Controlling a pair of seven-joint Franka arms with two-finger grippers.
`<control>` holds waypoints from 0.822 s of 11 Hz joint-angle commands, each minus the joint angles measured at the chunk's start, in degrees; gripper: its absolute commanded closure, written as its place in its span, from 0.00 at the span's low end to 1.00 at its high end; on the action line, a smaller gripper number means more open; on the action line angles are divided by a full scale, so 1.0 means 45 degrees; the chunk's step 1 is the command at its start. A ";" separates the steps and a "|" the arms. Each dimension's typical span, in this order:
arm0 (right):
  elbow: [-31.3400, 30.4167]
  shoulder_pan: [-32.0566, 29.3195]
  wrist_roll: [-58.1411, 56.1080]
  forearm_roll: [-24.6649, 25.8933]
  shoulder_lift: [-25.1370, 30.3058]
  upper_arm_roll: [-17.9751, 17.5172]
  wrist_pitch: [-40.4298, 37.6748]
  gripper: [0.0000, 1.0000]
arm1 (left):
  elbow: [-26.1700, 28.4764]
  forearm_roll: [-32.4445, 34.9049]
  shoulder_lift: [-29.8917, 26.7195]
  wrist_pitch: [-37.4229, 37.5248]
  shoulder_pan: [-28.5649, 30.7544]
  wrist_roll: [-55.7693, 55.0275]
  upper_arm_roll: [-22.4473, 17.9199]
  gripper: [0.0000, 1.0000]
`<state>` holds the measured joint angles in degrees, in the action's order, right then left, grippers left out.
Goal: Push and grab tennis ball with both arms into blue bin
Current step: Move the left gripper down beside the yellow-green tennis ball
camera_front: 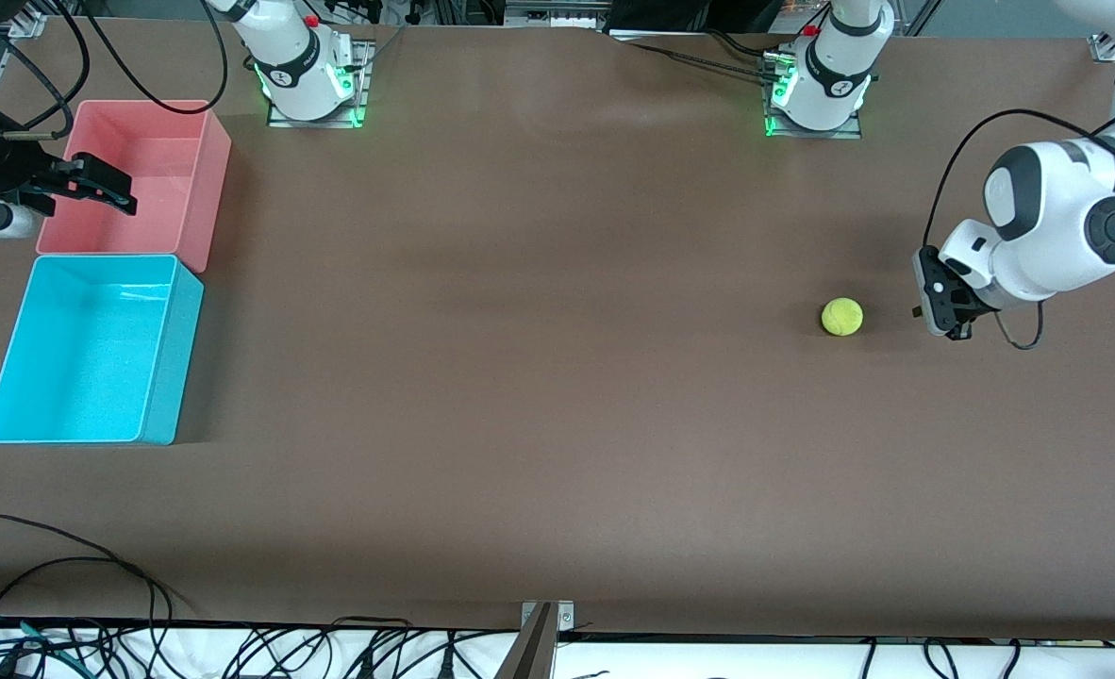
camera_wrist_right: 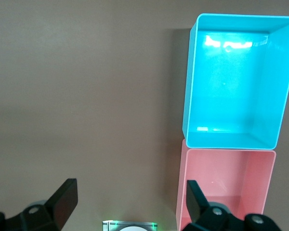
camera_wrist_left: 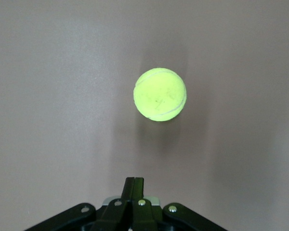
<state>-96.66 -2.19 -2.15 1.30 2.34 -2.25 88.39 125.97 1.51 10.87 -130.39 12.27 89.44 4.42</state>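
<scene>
I see the left gripper [camera_wrist_left: 134, 185] pinched fully together, holding nothing, low beside the ball [camera_front: 841, 316] at the left arm's end of the table, not touching it. My right gripper [camera_front: 105, 186] hangs spread wide and empty over the pink bin [camera_front: 194, 132]. The front and right wrist views show both bins touching, with the blue bin [camera_wrist_right: 189, 96] empty inside.

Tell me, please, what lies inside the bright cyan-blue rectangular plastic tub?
Nothing: the bright cyan-blue rectangular plastic tub shows only bare floor in both views. No part of its inside is covered.
</scene>
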 commanded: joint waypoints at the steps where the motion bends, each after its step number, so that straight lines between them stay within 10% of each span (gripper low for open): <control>1: 0.0055 -0.0119 -0.0011 -0.0230 0.0104 -0.0066 -0.0228 0.00 | -0.0161 -0.0316 0.0962 -0.0829 0.0048 0.0926 -0.0084 1.00; 9: 0.0055 -0.0119 0.0009 -0.0230 0.0124 -0.0066 -0.0248 0.00 | 0.0834 -0.0628 0.1725 -0.1355 -0.0109 0.0926 -0.0103 1.00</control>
<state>-96.66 -2.19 -2.14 1.30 2.35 -2.25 88.25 128.21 0.78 18.64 -133.97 12.06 91.56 4.25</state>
